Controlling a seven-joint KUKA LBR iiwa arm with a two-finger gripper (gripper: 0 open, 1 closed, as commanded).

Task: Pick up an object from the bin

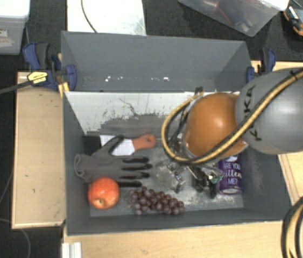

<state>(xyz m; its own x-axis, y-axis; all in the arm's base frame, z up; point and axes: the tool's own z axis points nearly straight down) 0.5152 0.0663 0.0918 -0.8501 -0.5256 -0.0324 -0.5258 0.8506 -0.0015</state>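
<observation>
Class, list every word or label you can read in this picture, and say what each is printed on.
"RE YOU" and "ME?": white letters on the purple container; the word between is unreadable.
"KUKA": black letters on the grey arm, partly crossed by a cable.
Labels on the white box, upper left: too blurred to read.

purple cup (pixel 230 177), white lettering "YOU", "ME?"

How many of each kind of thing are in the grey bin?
Apple: 1
Bunch of grapes: 1
Glove: 1
Purple can: 1
Orange-handled tool: 1
Total: 5 that I can see
</observation>
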